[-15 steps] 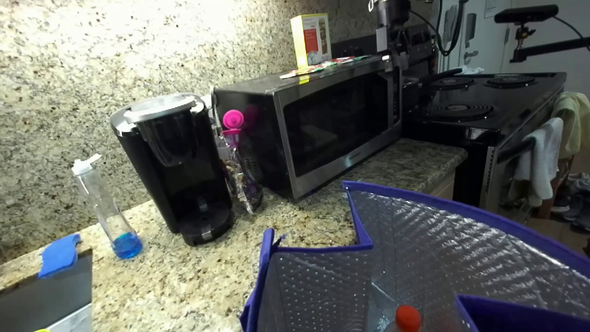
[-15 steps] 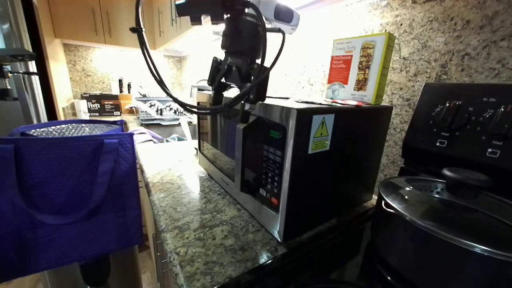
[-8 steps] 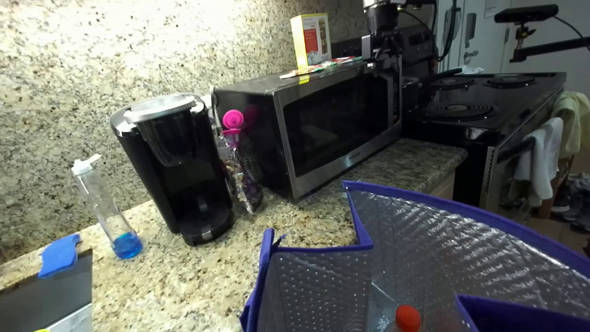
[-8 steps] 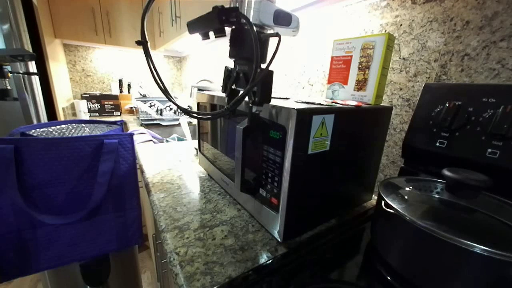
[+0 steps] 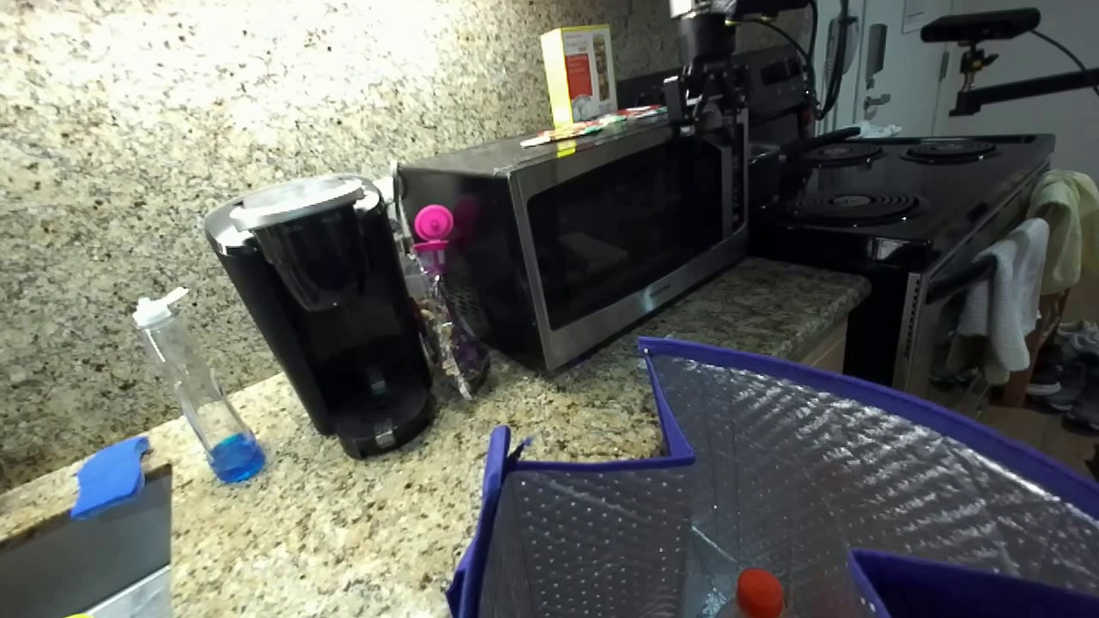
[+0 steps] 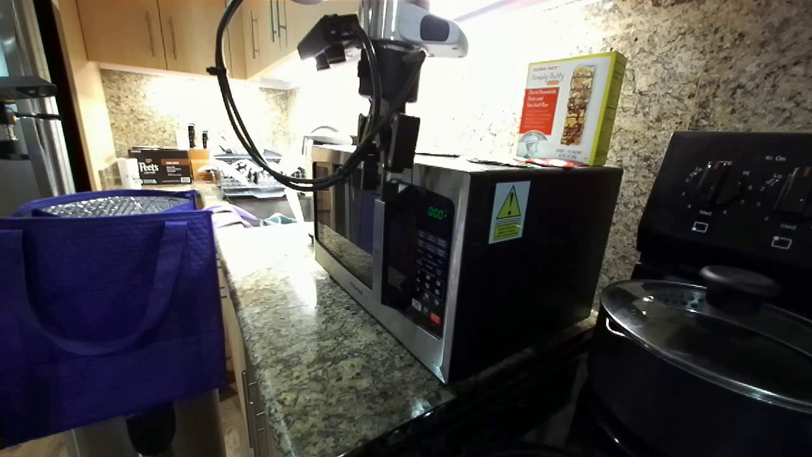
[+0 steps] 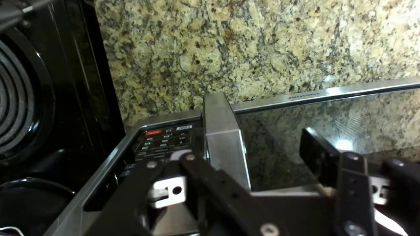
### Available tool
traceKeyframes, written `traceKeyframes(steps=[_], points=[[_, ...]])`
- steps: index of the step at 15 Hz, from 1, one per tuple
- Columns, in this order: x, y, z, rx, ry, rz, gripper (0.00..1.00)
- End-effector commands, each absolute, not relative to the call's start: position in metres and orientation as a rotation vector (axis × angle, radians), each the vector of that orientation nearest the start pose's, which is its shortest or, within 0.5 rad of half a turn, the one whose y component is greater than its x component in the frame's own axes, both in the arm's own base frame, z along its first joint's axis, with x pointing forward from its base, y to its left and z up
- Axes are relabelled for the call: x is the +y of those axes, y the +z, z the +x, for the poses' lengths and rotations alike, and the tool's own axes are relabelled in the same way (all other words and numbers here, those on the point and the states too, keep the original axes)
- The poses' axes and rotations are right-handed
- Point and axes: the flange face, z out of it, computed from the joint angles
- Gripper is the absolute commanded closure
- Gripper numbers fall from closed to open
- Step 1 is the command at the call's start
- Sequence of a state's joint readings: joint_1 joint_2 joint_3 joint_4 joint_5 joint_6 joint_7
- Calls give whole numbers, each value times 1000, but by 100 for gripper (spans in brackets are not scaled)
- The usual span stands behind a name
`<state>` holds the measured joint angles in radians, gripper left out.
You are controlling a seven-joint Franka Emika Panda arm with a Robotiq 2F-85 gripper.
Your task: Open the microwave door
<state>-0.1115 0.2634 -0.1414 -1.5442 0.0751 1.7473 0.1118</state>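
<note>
The microwave (image 6: 526, 273) stands on the counter and also shows in an exterior view (image 5: 464, 249). Its door (image 5: 618, 232) is closed, with a steel frame and dark glass window. The upright steel door handle (image 7: 221, 121) shows in the wrist view and in an exterior view (image 6: 379, 254). My gripper (image 6: 379, 185) points down at the handle's upper end. In the wrist view my gripper (image 7: 262, 147) is open. One finger (image 7: 316, 157) is over the glass, apart from the handle. The other finger's tip is hidden near the handle's keypad side. I cannot tell whether it touches.
A yellow box (image 6: 564, 108) and flat packets (image 5: 592, 124) lie on the microwave. A purple insulated bag (image 6: 114, 304) stands before the counter. The coffee maker (image 5: 318, 309) and stove (image 5: 850, 189) flank the microwave. A lidded pot (image 6: 710, 355) is on the stove.
My gripper has come down to the top of the handle, shifted a little along the microwave front, and turned slightly. The door has not moved.
</note>
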Motion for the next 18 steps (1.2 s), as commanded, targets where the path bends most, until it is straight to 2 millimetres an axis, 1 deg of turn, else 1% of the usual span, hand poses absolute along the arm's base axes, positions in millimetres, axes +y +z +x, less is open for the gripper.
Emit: traceKeyframes(steps=[1, 5, 6, 7, 11, 12, 13, 14, 15, 16, 17, 18], points=[[-135, 488, 620, 636, 86, -3039, 57], [-142, 488, 618, 662, 91, -3055, 83], [-146, 488, 616, 666, 99, -3065, 88], [-145, 488, 616, 646, 104, -3077, 91], [-138, 488, 612, 595, 119, -3097, 92], [-133, 490, 606, 558, 119, -3090, 92], [-130, 491, 601, 556, 133, -3088, 92], [-124, 492, 584, 575, 172, -3066, 92], [-119, 493, 575, 594, 170, -3052, 92], [-112, 493, 561, 614, 190, -3016, 92], [-105, 490, 551, 620, 204, -2994, 92], [-91, 488, 539, 643, 226, -2984, 92]])
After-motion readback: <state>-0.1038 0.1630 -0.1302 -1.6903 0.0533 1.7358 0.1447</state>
